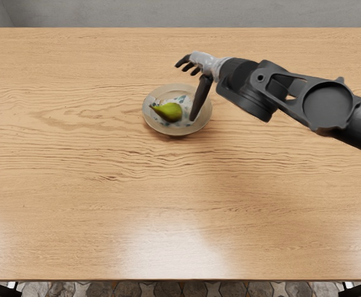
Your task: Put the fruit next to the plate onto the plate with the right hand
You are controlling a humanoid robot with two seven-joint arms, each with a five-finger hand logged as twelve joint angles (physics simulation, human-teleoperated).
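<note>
Table glossy wood; pear on plate; grey wall.

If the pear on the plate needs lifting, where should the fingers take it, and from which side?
Best grip the pear across its wide belly, from above on the picture's right, where the open right hand hovers. It lies on its side on the plate, tapered neck pointing left.

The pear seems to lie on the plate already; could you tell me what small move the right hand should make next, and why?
Probably lift the right hand up and away to the right. The pear lies on the plate, the hand is open and holds nothing, and one finger hangs close beside the fruit.
</note>
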